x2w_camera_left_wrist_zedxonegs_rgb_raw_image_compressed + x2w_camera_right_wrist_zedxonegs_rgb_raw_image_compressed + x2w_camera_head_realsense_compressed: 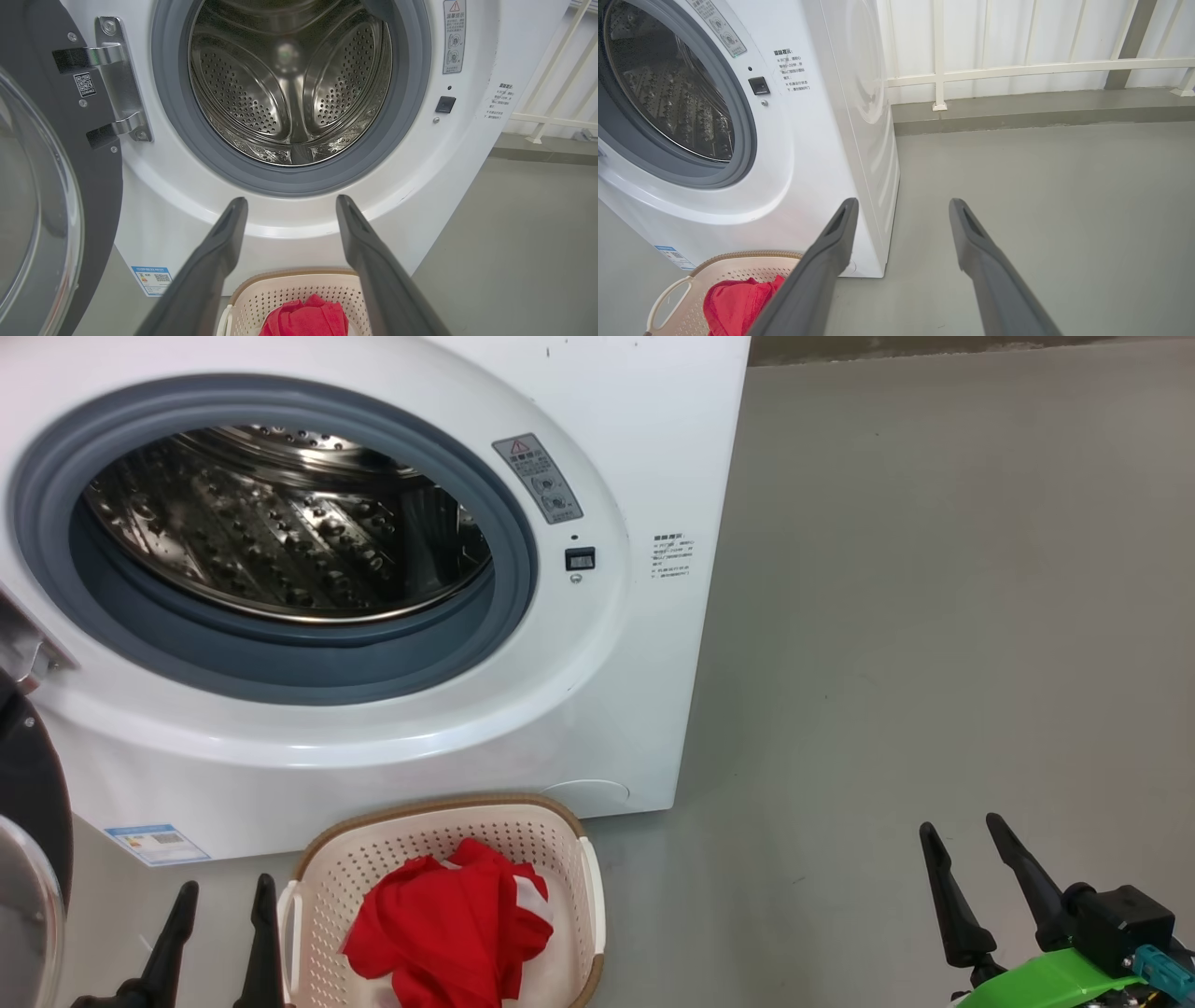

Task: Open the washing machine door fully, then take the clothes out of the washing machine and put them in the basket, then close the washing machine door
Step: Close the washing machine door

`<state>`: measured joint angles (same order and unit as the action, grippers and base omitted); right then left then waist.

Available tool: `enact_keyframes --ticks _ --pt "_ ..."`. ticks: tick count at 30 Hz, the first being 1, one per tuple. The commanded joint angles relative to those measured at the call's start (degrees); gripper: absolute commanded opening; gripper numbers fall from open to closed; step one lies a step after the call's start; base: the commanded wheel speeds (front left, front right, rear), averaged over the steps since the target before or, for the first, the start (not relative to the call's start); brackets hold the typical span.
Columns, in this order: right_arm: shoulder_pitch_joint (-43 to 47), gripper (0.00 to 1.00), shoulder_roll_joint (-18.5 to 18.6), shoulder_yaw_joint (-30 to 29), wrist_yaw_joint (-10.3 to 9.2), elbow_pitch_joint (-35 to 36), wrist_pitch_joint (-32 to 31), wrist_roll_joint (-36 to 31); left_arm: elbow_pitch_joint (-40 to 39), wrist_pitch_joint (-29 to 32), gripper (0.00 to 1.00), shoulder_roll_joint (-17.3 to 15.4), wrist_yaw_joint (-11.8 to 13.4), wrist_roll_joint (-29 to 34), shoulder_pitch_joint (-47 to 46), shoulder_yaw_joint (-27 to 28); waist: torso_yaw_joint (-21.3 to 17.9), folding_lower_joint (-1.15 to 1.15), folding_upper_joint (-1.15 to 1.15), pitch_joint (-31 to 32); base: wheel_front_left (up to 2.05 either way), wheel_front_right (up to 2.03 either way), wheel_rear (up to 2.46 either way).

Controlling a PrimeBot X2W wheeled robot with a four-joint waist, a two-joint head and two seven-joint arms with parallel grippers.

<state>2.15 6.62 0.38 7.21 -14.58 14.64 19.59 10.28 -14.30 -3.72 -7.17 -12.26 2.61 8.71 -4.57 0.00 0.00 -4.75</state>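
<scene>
Below the washing machine (597,728) opening, just in front of the machine's base, the basket (373,868) sits on the grey floor (887,616). The clothes (448,924) are bunched inside it: red fabric w/ a bit of white showing.

The washing machine door (46,196) is swung wide off the machine's left side. Its metal hinge (117,79) holds it to the white front, and the black rim and glass bowl stand well clear of the opening. Inside the machine the drum (280,532) shows dimpled steel all round, ringed by the grey gasket (308,663).

The left claw (228,885) is low in front of the machine's left half, under its blue label (154,843) and just beside the basket. Its fingers are spread apart, gripping nothing. From the L wrist cam they point at the machine's lower front, w/ the basket showing btwn them.

The right claw (960,823) is out past the machine's right side, over the floor and well apart from the machine. It's also spread and empty (tips aim just beyond the machine's right front corner). A white railing (1017,70) runs along the wall behind the machine's right side.
</scene>
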Motion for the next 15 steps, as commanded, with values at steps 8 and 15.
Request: enact_keyframes --ticks 8,15 --pt "-1.4 1.00 0.6 0.8 0.28 1.5 0.4 -0.2 -1.7 -0.7 1.00 -0.7 -0.3 -0.4 -1.6 1.8 0.1 0.00 0.00 -0.2 0.00 0.00 0.00" --pt "-1.4 1.00 0.5 0.8 0.28 1.6 0.4 -0.3 -2.0 -0.7 1.00 -0.8 -0.3 -0.3 -1.5 1.9 0.0 0.00 0.00 -0.1 0.00 0.00 0.00"
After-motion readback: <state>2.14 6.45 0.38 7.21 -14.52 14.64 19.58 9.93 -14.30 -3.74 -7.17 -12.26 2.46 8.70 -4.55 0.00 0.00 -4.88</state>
